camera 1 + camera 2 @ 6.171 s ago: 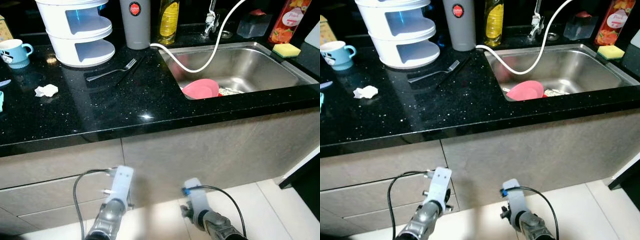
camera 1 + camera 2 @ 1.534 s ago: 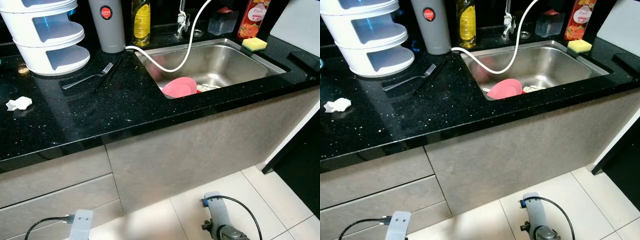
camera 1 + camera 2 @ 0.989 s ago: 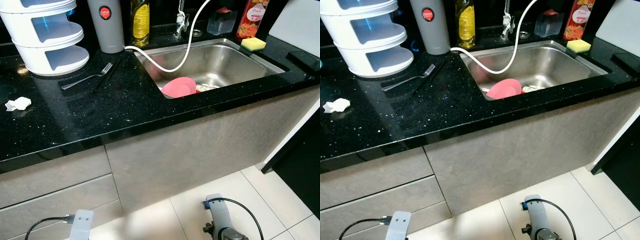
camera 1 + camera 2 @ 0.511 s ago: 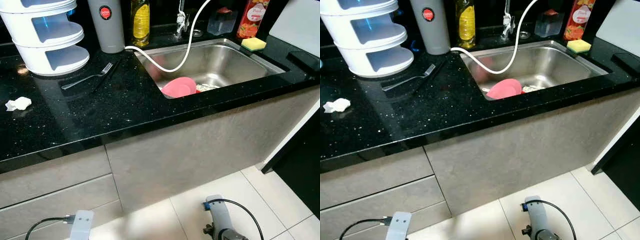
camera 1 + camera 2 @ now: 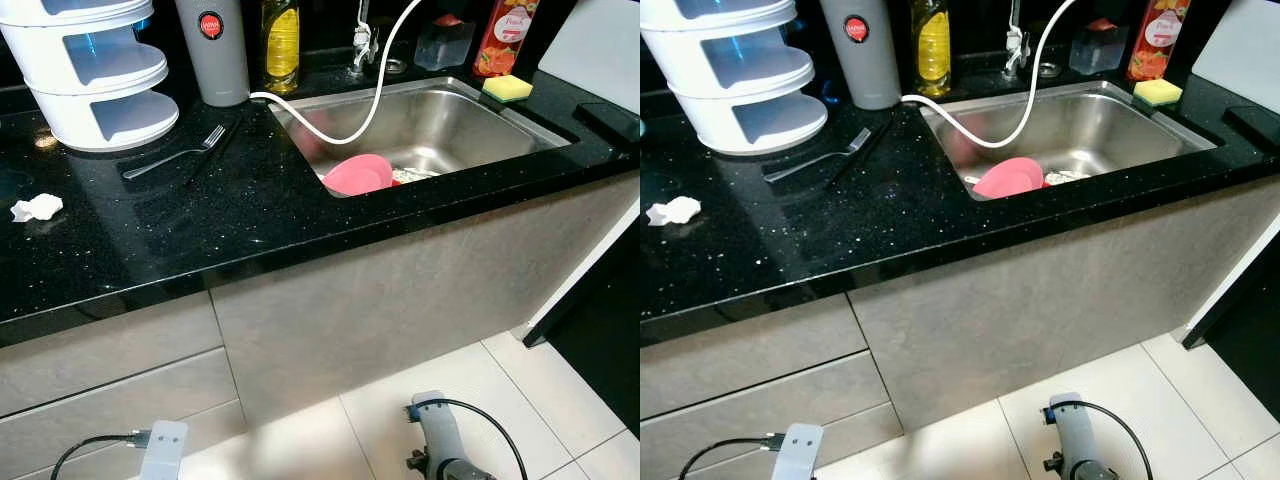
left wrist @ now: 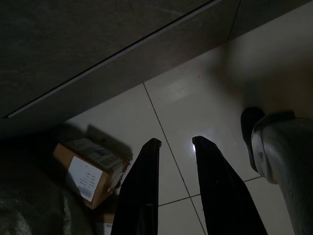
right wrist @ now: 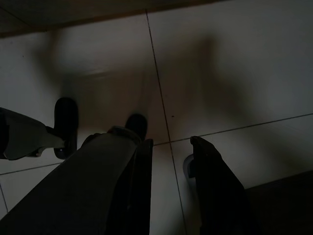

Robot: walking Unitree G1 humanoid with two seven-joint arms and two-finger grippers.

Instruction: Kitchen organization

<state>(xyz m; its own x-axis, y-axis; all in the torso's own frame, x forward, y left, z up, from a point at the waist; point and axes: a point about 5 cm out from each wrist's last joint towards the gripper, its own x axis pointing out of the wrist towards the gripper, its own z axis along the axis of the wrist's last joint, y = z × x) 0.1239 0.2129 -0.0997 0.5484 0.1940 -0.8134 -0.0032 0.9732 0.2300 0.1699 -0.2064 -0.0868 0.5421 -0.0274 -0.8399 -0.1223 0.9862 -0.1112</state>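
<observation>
Both arms hang idle below the black counter (image 5: 250, 215), left gripper (image 6: 176, 147) and right gripper (image 7: 168, 144) parted, holding nothing. The fork (image 5: 175, 158) lies left of the sink (image 5: 520, 125) (pink bowl (image 5: 358, 173) inside); I'd approach squarely, reaching low along the handle.

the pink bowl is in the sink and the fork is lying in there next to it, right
Not quite. The pink bowl is in the sink, but the fork is not. It lies on the black counter to the left of the sink, in front of the white tiered rack. The left eye view shows this.
</observation>
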